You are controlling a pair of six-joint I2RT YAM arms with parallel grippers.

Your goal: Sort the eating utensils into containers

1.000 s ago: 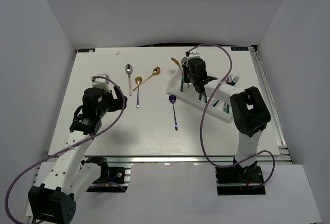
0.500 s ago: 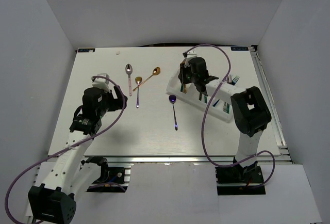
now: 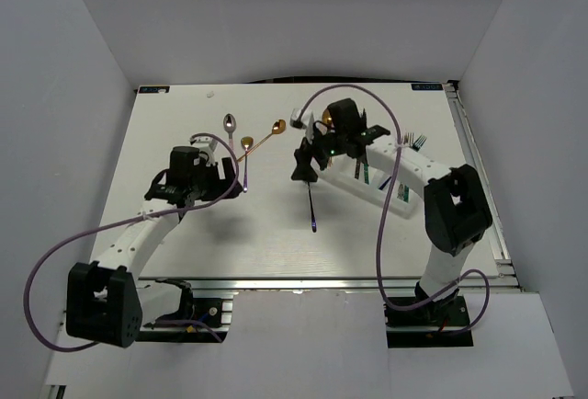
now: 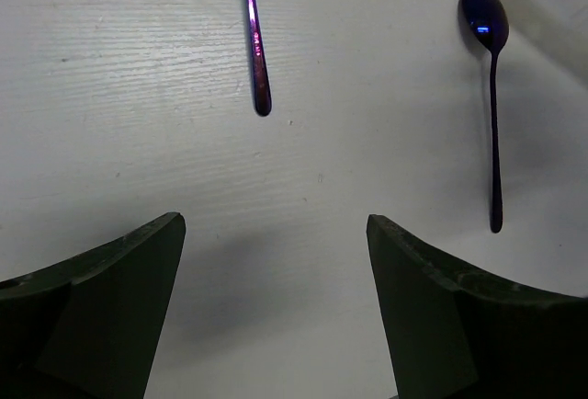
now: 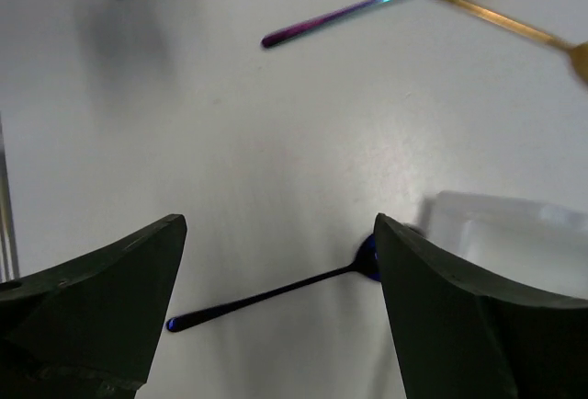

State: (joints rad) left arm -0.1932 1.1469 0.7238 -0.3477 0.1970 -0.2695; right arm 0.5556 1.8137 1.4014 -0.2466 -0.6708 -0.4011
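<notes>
A dark purple spoon (image 3: 312, 206) lies on the white table just left of the white tray (image 3: 397, 188). My right gripper (image 3: 301, 167) hovers open over the spoon's bowl end. In the right wrist view this spoon (image 5: 276, 293) lies between the fingers (image 5: 101, 298), its bowl partly behind the right one. My left gripper (image 3: 230, 176) is open and empty, low over bare table near an iridescent-handled spoon (image 3: 245, 165). The left wrist view shows that handle (image 4: 255, 50) ahead and the purple spoon (image 4: 493, 114) to the right. The tray holds several utensils (image 3: 363, 167).
A silver spoon (image 3: 230, 125) and a gold spoon (image 3: 274, 129) lie at the back of the table, left of the tray. Forks (image 3: 415, 142) stick out at the tray's far right end. White walls close in the table on three sides.
My right gripper has opened and swung left from over the tray to above the purple spoon. The left arm has reached right, toward the iridescent-handled spoon.
</notes>
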